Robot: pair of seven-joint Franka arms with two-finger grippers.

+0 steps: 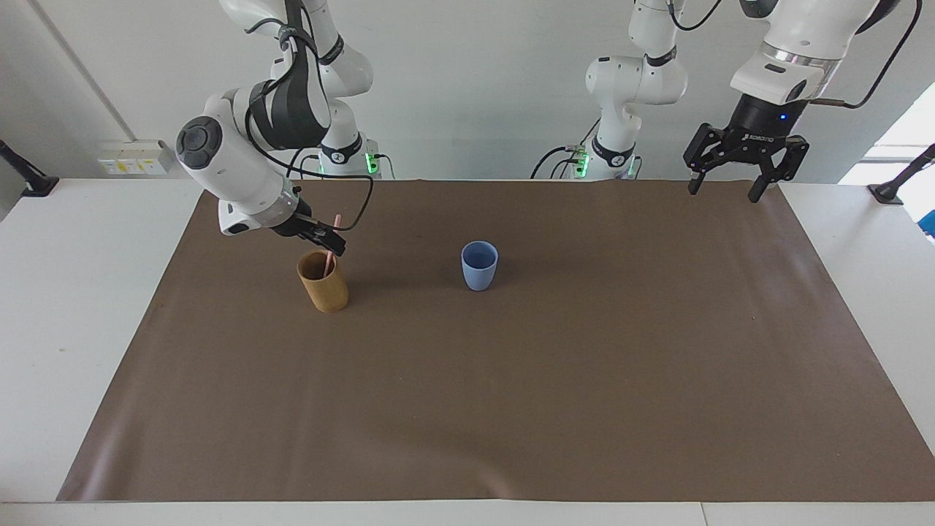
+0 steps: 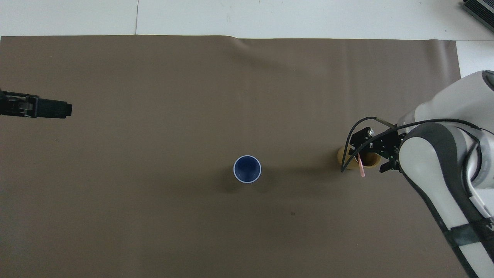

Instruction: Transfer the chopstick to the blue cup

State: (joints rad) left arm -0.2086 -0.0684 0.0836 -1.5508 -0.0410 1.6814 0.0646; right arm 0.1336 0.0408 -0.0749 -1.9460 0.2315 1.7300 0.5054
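The pale pink chopstick (image 1: 337, 219) stands leaning in a tan bamboo-like cup (image 1: 323, 285) toward the right arm's end of the mat. My right gripper (image 1: 333, 244) is at the stick, just above that cup's rim; it also shows in the overhead view (image 2: 364, 156), where the stick's end (image 2: 361, 170) pokes out below it. The light blue cup (image 1: 479, 266) stands upright and empty at mid-mat (image 2: 247, 168). My left gripper (image 1: 722, 191) is open and empty, raised over the mat's edge at the left arm's end (image 2: 54, 109).
A brown mat (image 1: 511, 394) covers most of the white table (image 1: 80, 307). The bamboo cup (image 2: 343, 156) is partly hidden under my right arm in the overhead view. A black clamp (image 1: 895, 186) sits on the table by the left arm's end.
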